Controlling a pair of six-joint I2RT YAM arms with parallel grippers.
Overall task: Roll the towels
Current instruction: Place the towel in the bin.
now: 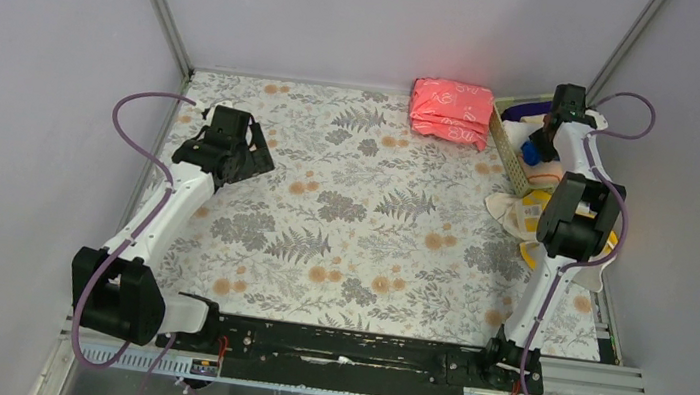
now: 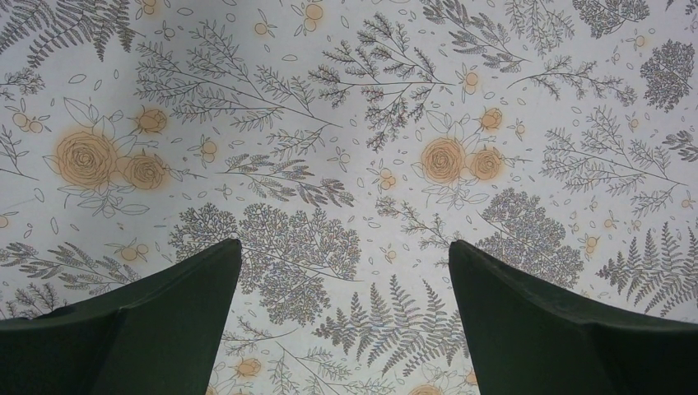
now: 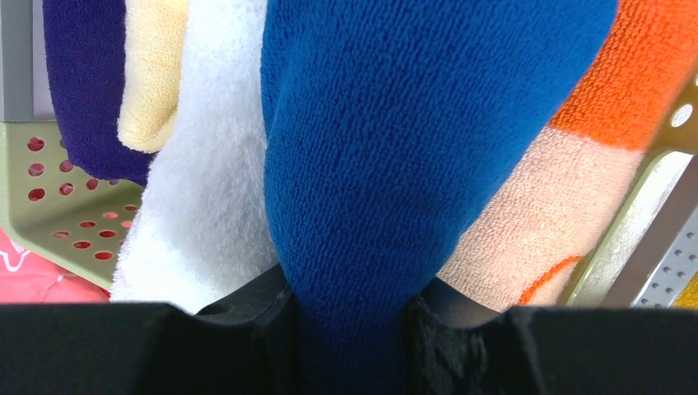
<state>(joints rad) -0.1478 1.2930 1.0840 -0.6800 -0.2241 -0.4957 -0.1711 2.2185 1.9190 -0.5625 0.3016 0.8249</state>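
At the back right, my right gripper reaches into a perforated basket. It is shut on a royal blue towel, which bulges up from between its jaws. Packed around the blue one are a white towel, an orange and peach towel, a pale yellow one and a dark navy one. A yellow printed towel and a cream one lie on the table beside the basket, partly under the right arm. My left gripper hovers open over the flowered tablecloth, holding nothing.
A folded pink stack with white pattern sits at the back, just left of the basket. The basket's olive wall has rows of holes. Grey walls close in the table on three sides.
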